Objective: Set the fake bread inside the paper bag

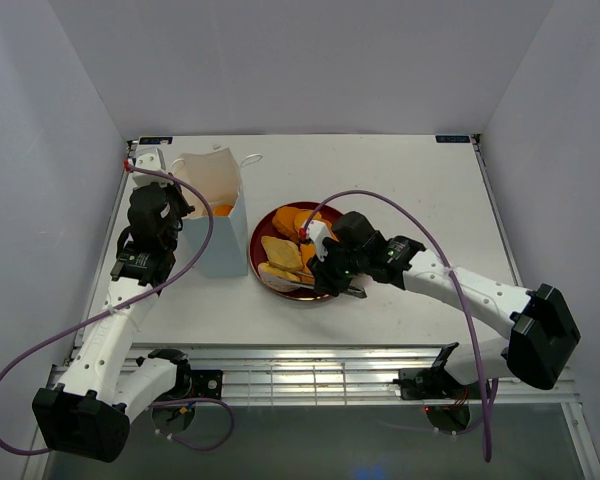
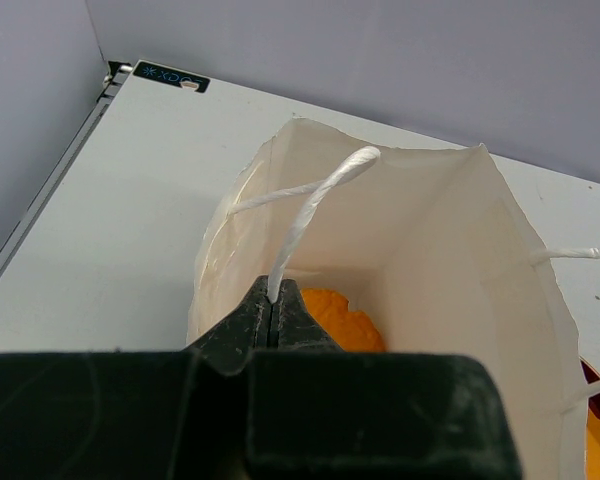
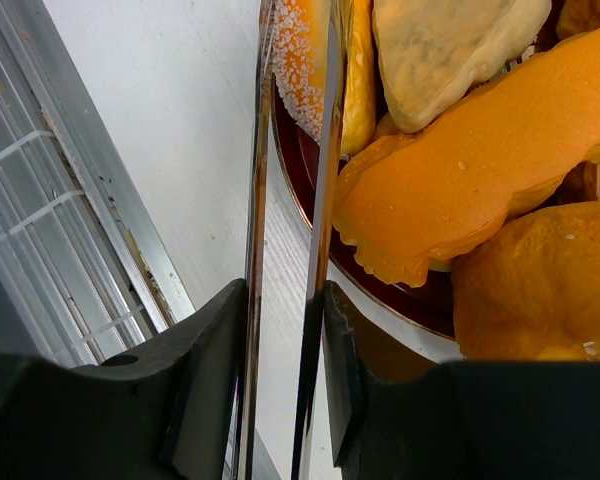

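White table (image 1: pixel 400 190). Paper bag (image 1: pixel 223 245) stood upright at far L, just beside plate (image 1: pixel 253 245). Dark red plate sat mid-table w/ most fake bread (image 1: pixel 280 250) piled on it; orange piece (image 2: pixel 345 320) lay inside bag. L gripper (image 2: pixel 270 315) pinched together on bag's cord handle (image 2: pixel 310 215). R gripper (image 3: pixel 285 300) at plate's near edge, clamped on metal tongs (image 3: pixel 320 150); blades ran alongside speckled roll (image 3: pixel 298 60).

Top external: fixed, high behind both arm bases (image 1: pixel 177 385), looked down on the whole table (image 1: pixel 400 180); widest.
Left wrist: sat behind the left gripper (image 2: pixel 275 305), looked down into the paper bag (image 2: pixel 440 250); close.
Right wrist: sighted along the tongs (image 3: pixel 320 180) in the right gripper (image 3: pixel 280 300) onto the plate (image 3: pixel 430 295) and fake bread (image 3: pixel 480 170); closest.
Top view shared bag and plate with the wrists.
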`<state>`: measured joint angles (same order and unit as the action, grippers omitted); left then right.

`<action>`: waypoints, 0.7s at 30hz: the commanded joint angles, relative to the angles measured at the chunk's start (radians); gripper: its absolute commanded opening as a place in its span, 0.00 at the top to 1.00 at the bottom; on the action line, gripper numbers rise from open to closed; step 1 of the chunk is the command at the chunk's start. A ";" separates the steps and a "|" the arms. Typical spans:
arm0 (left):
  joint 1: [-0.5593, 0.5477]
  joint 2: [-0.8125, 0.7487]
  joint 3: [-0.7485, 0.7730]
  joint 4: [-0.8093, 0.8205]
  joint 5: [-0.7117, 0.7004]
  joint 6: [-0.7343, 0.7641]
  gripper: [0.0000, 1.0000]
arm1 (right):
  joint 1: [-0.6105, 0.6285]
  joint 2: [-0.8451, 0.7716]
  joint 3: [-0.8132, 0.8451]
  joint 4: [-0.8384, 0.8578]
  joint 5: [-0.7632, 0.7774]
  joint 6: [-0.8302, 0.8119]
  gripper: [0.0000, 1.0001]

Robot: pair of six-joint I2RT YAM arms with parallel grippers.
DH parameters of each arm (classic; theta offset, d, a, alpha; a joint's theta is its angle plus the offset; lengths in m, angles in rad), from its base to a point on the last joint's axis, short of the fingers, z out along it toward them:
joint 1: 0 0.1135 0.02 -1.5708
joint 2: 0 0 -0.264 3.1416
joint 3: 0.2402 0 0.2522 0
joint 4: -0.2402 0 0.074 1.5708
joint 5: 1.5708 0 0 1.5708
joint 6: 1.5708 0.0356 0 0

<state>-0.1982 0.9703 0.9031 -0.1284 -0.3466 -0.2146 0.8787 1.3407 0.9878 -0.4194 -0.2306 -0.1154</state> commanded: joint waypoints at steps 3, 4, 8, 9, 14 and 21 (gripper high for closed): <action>0.003 -0.022 0.025 -0.013 0.004 0.003 1.00 | 0.006 -0.058 0.087 0.005 -0.022 -0.003 0.88; 0.003 -0.022 0.025 -0.014 0.004 0.003 1.00 | 0.006 -0.061 0.092 -0.004 -0.024 -0.001 0.88; 0.005 -0.025 0.025 -0.011 0.004 0.003 1.00 | 0.008 -0.084 0.106 0.001 -0.036 0.008 0.89; 0.005 -0.025 0.025 -0.011 0.006 0.003 1.00 | 0.006 -0.092 0.107 0.004 -0.047 0.010 0.89; 0.003 -0.025 0.022 -0.011 0.000 0.003 1.00 | 0.006 -0.115 0.136 -0.019 -0.065 0.020 0.89; 0.003 -0.027 0.020 -0.007 -0.008 -0.003 1.00 | 0.006 -0.192 0.216 -0.041 -0.098 0.031 0.88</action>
<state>-0.1982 0.9665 0.9031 -0.1280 -0.3473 -0.2150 0.8795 1.2121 1.1194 -0.4854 -0.2771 -0.0971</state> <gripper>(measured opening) 0.021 0.382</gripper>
